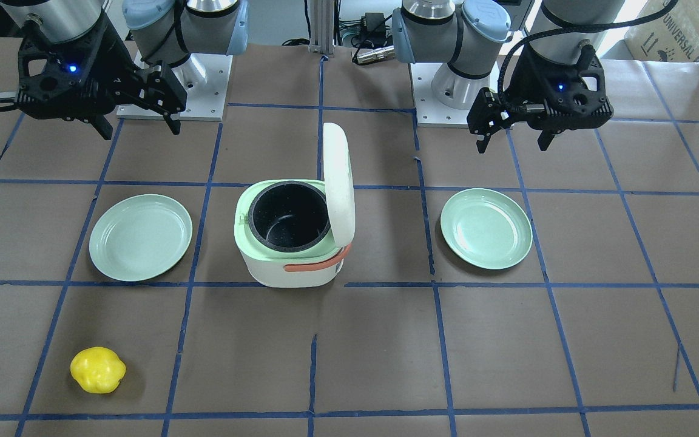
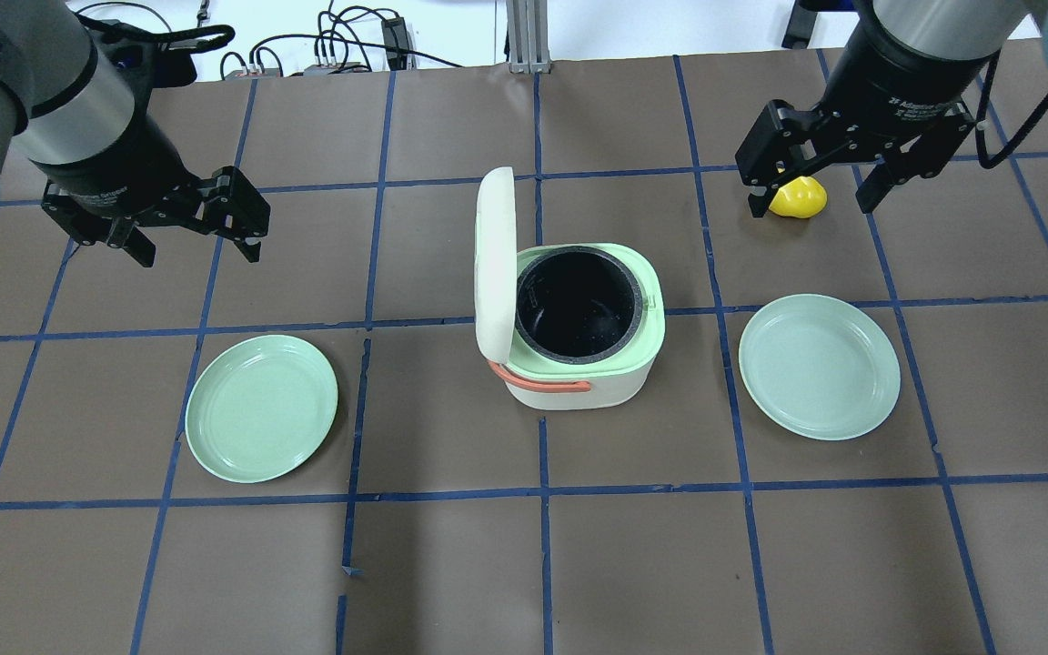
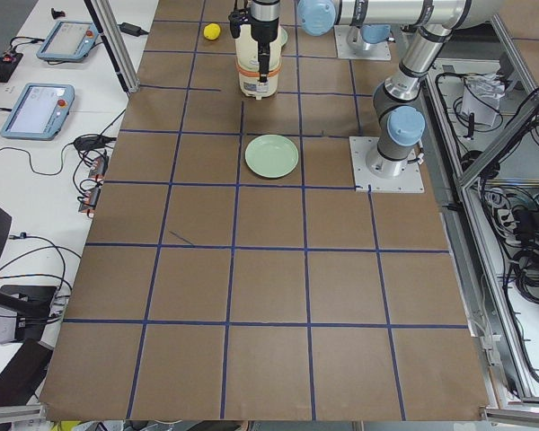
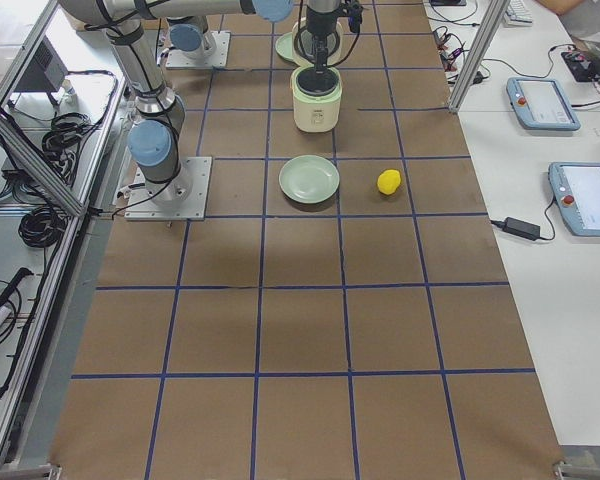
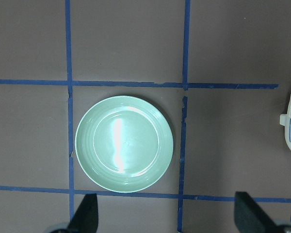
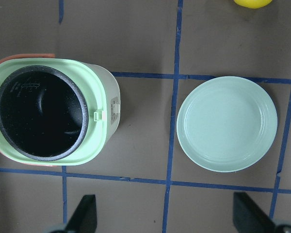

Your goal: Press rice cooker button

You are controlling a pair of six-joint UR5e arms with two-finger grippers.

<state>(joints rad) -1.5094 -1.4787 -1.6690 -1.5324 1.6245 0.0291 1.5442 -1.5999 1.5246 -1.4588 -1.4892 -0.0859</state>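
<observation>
Yellow fruit [image 1: 97, 370]: ignore. Close right gripper [image 1: 140, 124] jaws, apart like those of left gripper [image 1: 513, 142]; press rice cooker [image 1: 292, 267] tab [image 1: 240, 220] at 9 o'clock gently.

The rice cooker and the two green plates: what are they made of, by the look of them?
Rice cooker: probably plastic, a smooth matte white and mint shell with moulded rounded corners. Its inner pot: likely coated metal, black with fine pale speckles. Plates: plastic or melamine, pale green with a soft sheen; the left wrist view shows a light streak on one.
</observation>
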